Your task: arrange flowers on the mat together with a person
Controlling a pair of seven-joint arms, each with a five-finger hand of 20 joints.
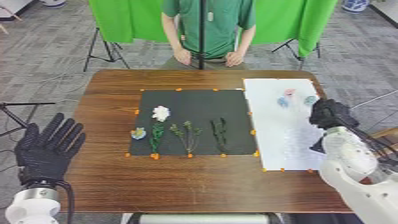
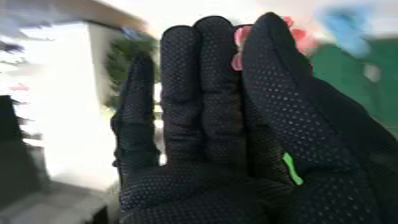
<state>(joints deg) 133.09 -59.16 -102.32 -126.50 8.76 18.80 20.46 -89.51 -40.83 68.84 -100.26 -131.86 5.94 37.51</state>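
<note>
From my station I've got the brown table (image 1: pixel 107 190), and on it the dark mat (image 1: pixel 191 100), which I'll measure everything against. Just right of the mat lies the white sheet (image 1: pixel 275 162), running along that side.

My left hand (image 1: pixel 49 152) is well left of the mat, fingers straight and spread apart, holding nothing. My right hand (image 1: pixel 333 114) is out to the right of the mat, beside the sheet's outer edge. Its wrist view gives me straight fingers with the thumb upright and close alongside, clamped on the pink flower. The pink flower (image 2: pixel 304 39) and the blue flower (image 2: pixel 348 30) appear past the fingertips there.

Three stems lie on the mat, pointing away from me: the leafy stem (image 1: pixel 156 136) on its left part, the thin sprig (image 1: pixel 188 135) near the middle, the dark sprig (image 1: pixel 220 136) farther right. The white flower (image 1: pixel 161 113) is on the mat at the leafy stem's far end, and the pale flower (image 1: pixel 138 133) sits at the mat's left edge. Right of the mat, toward the sheet's far end, are the pink flower, the blue flower and the teal flower (image 1: pixel 310 100). Small orange tabs (image 1: pixel 155 156) dot the mat's edges.
</note>
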